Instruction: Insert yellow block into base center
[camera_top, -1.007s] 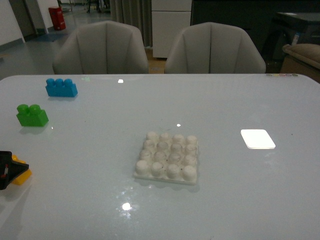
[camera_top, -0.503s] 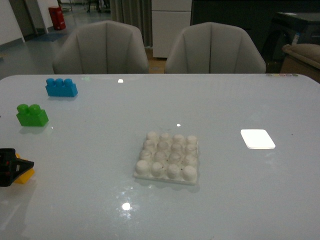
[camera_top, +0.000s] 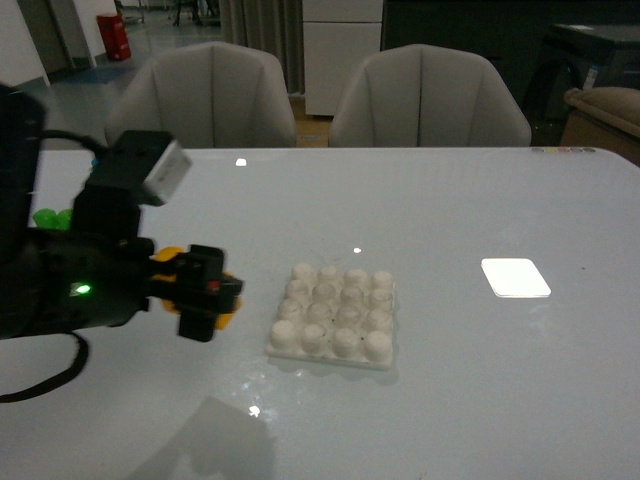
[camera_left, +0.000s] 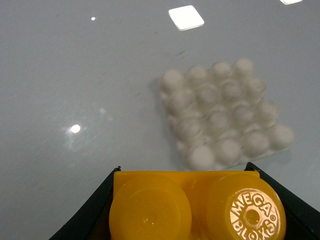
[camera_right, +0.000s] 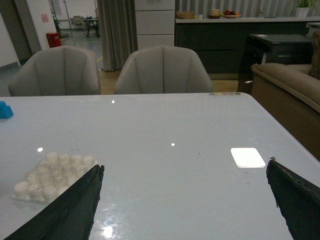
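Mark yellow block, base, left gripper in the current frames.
yellow block (camera_left: 197, 197), left wrist view, body between its two studs.
base (camera_top: 335, 312), front view, centre studs.
left gripper (camera_top: 207, 293), front view, midway between fingertips.

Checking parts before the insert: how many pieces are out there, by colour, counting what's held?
yellow brick: 1
green brick: 1, mostly hidden behind the arm
blue brick: 1, seen only at the edge of the right wrist view
white base plate: 1
Total: 4
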